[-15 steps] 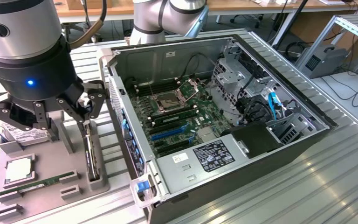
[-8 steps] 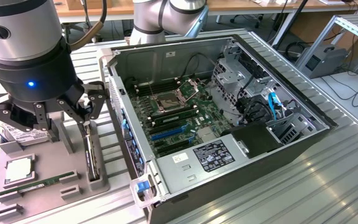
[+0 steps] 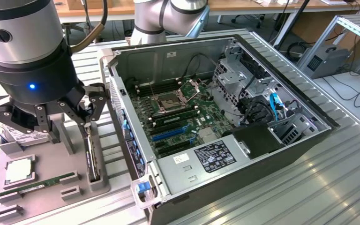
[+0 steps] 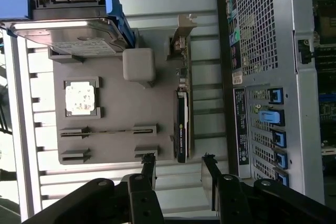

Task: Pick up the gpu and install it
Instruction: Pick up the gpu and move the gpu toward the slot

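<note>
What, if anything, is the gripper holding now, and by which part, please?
Nothing is held: the gripper hangs open and empty above the gpu, which stands on edge in the grey tray.

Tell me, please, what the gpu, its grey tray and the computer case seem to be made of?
The gpu: dark, matte circuit board, plus a pale, glinting metal bracket at one end. The grey tray: probably plastic, uniformly matte with moulded slots. The computer case: sheet metal, likely steel, dull silver with punched vent holes.
</note>
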Tool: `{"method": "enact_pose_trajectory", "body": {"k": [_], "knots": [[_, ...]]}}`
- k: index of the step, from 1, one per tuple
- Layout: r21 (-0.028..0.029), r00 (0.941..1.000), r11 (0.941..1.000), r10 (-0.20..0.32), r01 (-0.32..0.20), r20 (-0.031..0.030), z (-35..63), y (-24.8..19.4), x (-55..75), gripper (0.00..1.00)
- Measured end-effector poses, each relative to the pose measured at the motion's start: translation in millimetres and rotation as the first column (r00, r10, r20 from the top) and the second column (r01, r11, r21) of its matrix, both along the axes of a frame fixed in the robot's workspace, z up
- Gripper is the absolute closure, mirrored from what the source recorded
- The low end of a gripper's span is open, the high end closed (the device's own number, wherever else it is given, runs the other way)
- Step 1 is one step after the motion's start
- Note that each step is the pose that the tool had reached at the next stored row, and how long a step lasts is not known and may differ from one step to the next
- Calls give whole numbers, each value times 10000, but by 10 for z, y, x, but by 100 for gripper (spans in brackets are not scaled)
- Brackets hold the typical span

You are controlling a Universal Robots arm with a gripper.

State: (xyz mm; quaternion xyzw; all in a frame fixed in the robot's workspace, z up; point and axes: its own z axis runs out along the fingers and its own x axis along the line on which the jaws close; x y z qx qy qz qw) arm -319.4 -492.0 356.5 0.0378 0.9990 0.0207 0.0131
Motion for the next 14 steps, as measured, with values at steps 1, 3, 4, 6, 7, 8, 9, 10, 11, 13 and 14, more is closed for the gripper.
{"method": "enact_pose_trajectory", "body": {"k": [1,3,4,6,7,8,9,10,11,13,14], "knots": [[0,10000,10000,0,0,0,-2,0,0,52],[0,10000,10000,-1,1,0,-6,-1,0,52],[-1,10000,10000,0,0,-1,-9,-2,0,52],[0,10000,10000,-1,1,0,-13,-3,0,52],[0,10000,10000,0,0,0,-15,-3,0,52],[-1,10000,10000,-1,1,-1,-16,-4,0,52],[-1,10000,10000,-1,1,0,-18,-4,0,52],[-1,10000,10000,0,0,0,-20,-5,0,52],[-1,10000,10000,0,0,0,-21,-5,0,52],[-1,10000,10000,0,0,0,-25,-6,0,52],[0,10000,10000,0,0,0,-26,-6,0,52]]}}
